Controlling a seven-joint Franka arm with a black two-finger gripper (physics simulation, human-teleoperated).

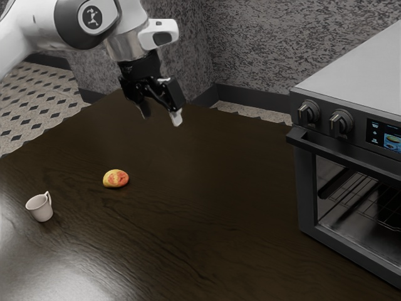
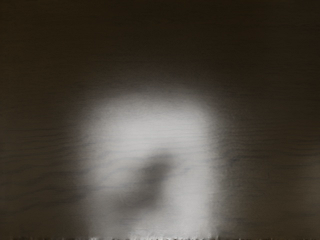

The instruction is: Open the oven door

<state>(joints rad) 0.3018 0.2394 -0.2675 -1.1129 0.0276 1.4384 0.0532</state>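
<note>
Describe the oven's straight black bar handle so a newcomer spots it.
Find the boxy grey oven at the exterior view's right, then the two round dark knobs on its front. Just below them, above the dark-framed glass window, runs the straight black bar handle. Unlike the knobs and the flat glass, it is long and juts out.

We see mottled grey walls (image 1: 269,50) | dark skirting (image 1: 250,96) at their foot | pale, dark-patterned floor (image 1: 37,100) | our desk (image 1: 207,232) dark, wood-grained | white glare (image 2: 155,125) on its top
</note>
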